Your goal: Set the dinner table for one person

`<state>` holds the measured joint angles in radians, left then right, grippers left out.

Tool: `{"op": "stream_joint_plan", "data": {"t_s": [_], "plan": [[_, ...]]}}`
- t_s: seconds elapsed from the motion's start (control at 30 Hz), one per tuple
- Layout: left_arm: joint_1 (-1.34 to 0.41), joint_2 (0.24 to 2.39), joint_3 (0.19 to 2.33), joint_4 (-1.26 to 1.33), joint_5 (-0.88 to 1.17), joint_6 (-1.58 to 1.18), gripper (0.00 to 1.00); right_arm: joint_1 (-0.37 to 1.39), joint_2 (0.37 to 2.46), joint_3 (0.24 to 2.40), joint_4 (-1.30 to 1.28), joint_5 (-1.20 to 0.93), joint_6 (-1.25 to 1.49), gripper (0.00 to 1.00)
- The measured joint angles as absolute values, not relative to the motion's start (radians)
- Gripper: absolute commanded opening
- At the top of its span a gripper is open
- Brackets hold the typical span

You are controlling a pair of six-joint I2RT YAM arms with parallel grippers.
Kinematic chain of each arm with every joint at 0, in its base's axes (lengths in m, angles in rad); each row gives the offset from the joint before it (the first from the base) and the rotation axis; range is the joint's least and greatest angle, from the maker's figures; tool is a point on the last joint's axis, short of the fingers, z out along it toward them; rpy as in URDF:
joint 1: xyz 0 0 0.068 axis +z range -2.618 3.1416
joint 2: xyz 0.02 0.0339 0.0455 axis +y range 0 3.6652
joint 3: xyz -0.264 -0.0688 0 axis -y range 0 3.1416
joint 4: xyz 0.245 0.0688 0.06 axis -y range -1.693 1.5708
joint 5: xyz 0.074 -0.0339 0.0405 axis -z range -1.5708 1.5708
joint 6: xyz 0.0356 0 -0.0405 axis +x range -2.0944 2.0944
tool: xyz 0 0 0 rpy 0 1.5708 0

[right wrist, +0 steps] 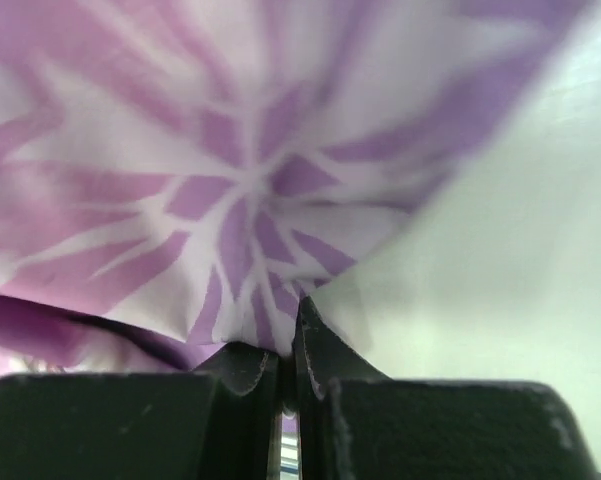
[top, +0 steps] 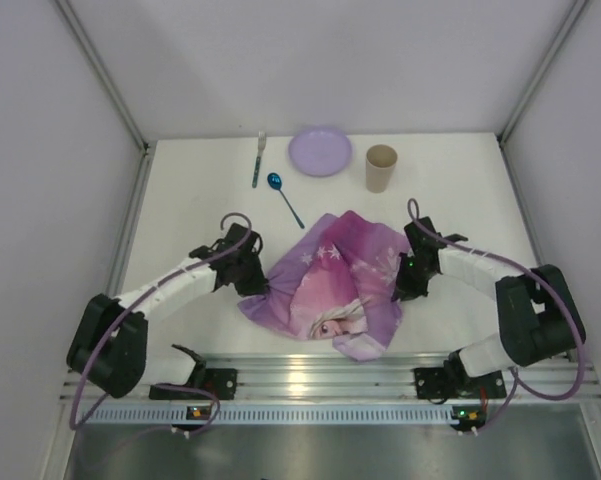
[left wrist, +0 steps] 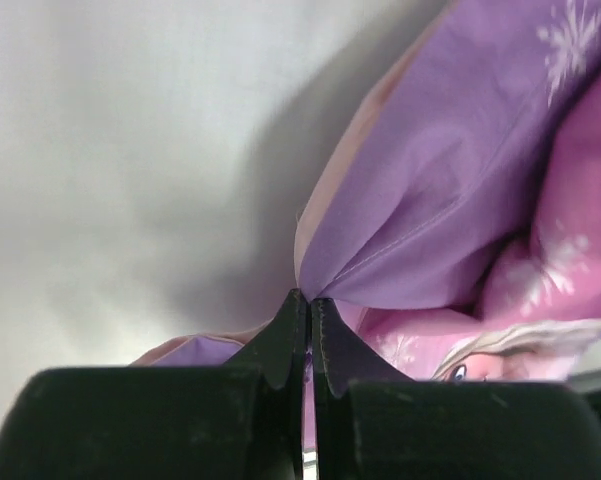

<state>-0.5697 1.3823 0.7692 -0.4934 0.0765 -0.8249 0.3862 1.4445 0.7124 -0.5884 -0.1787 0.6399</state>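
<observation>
We see the left claw [top: 262, 290] pinched narrow on the left edge of the crumpled purple princess placemat [top: 330, 285]. Its fingertips [left wrist: 290, 335] press together with a fold of cloth caught at their tips. The right claw [top: 401, 292] is likewise closed tight, gripping the placemat's opposite edge, and its fingertips [right wrist: 318, 345] meet on a bunch of the snowflake-printed cloth.

The placemat lies rumpled between the two claws, partly folded over itself, with the princess face showing on the side nearer the arms' bases. Both claws sit low over the white surface [top: 180, 200], which spreads beneath and all around them, with an aluminium rail [top: 320, 378] along its edge behind the claws.

Beyond the left claw, farther from the bases, lie a blue spoon [top: 285, 198] and a fork [top: 259, 160], near each other but apart. Beyond the placemat, roughly midway between the claws, we see a lilac plate [top: 320, 151]. Beyond the right claw a tan cup [top: 381, 168] stands upright, just beside the plate.
</observation>
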Motion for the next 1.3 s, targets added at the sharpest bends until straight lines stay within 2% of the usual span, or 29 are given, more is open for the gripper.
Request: {"op": "stream_joint_plan", "data": {"t_s": [0.17, 0.4, 0.43, 0.47, 0.5, 0.53, 0.57, 0.6, 0.77, 1.0, 1.3], "plan": [[-0.418, 1.191, 0.701, -0.611, -0.017, -0.847, 0.00, 0.182, 1.503, 0.793, -0.670, -0.102, 0.555, 0.00], [-0.387, 0.937, 0.660, -0.857, -0.146, -1.020, 0.00, 0.009, 1.616, 0.920, -0.764, -0.048, 0.461, 0.00], [-0.389, 0.898, 0.650, -0.878, -0.146, -1.048, 0.00, -0.002, 1.628, 0.934, -0.776, -0.049, 0.452, 0.05], [-0.390, 0.870, 0.646, -0.895, -0.141, -1.065, 0.00, -0.003, 1.635, 0.942, -0.783, -0.049, 0.446, 0.34], [-0.391, 0.839, 0.645, -0.916, -0.135, -1.088, 0.16, -0.002, 1.642, 0.950, -0.791, -0.049, 0.445, 0.54], [-0.390, 0.820, 0.645, -0.938, -0.141, -1.103, 0.30, -0.002, 1.647, 0.956, -0.797, -0.030, 0.439, 0.88], [-0.388, 0.811, 0.645, -0.956, -0.146, -1.108, 0.44, -0.007, 1.650, 0.962, -0.802, -0.019, 0.434, 0.99], [-0.387, 0.810, 0.644, -0.973, -0.146, -1.112, 0.58, -0.009, 1.650, 0.966, -0.808, -0.003, 0.420, 1.00], [-0.385, 0.882, 0.644, -0.983, -0.135, -1.082, 0.77, -0.016, 1.647, 0.971, -0.833, 0.033, 0.402, 1.00], [-0.385, 1.073, 0.854, -0.965, -0.179, -0.923, 0.80, -0.016, 1.525, 1.007, -0.918, 0.032, 0.393, 0.99], [-0.385, 1.400, 1.011, -0.691, -0.154, -0.675, 0.78, -0.015, 1.399, 1.105, -0.925, -0.058, 0.397, 1.00]]}}
